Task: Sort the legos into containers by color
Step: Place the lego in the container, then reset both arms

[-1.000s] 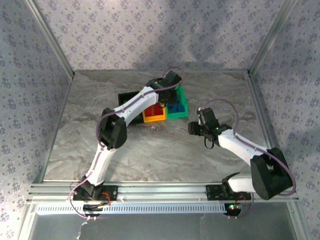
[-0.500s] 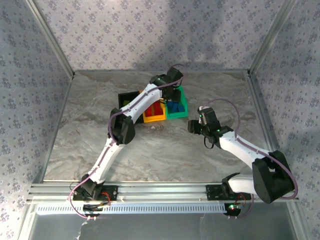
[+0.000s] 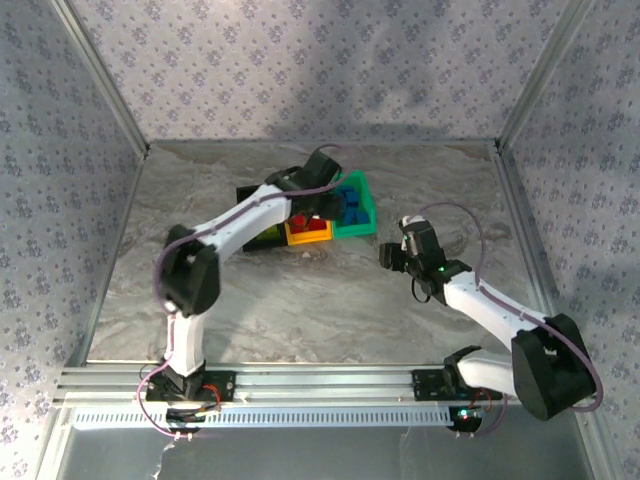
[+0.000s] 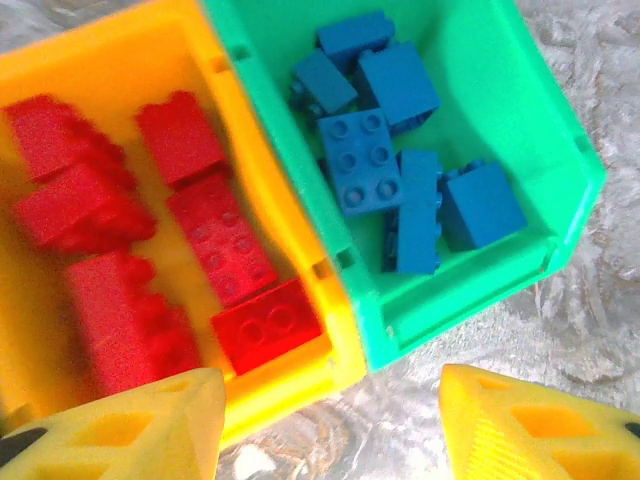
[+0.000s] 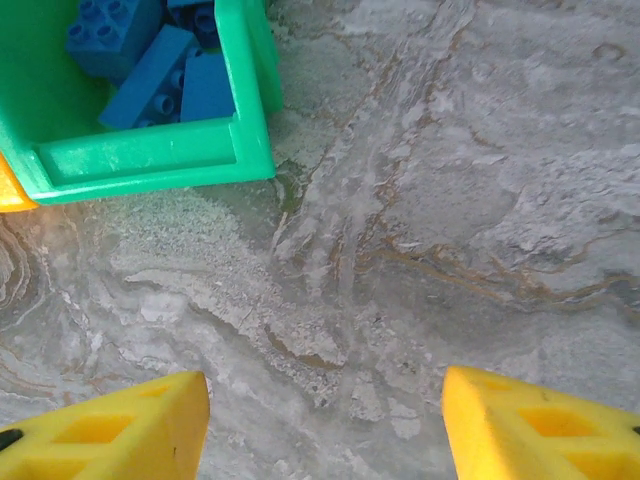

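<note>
The three containers stand in a row at the table's middle back. The black bin is partly under my left arm. The yellow-orange bin holds several red legos, and the green bin holds several blue legos. A hint of lime green shows at the black bin's front. My left gripper hovers open over the near rims of the yellow-orange and green bins, holding nothing. My right gripper is open and low over bare table, just right of the green bin's corner, with blue legos inside.
Grey marbled tabletop spreads around the bins. Patterned walls and metal frame posts close in the back and sides. An aluminium rail with both arm bases runs along the near edge.
The left arm's elbow swung out to the left, and its wrist drew back from over the green bin toward the yellow-orange one. The right arm barely shifted.
</note>
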`<action>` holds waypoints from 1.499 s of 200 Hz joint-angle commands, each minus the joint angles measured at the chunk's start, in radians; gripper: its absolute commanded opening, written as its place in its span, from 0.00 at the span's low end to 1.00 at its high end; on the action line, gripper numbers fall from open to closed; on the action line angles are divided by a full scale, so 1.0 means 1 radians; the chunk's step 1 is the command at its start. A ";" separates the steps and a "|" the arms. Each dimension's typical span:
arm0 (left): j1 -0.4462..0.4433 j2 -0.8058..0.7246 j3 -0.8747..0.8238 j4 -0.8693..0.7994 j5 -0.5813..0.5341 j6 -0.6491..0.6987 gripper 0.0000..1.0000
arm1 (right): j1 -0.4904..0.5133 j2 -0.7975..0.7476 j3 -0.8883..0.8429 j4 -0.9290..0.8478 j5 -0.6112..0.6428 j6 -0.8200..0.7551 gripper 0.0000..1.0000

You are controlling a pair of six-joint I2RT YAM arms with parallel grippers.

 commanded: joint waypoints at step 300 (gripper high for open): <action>0.723 -0.357 -1.234 1.428 0.090 0.408 1.00 | -0.456 0.317 -0.130 0.725 -0.084 -0.346 1.00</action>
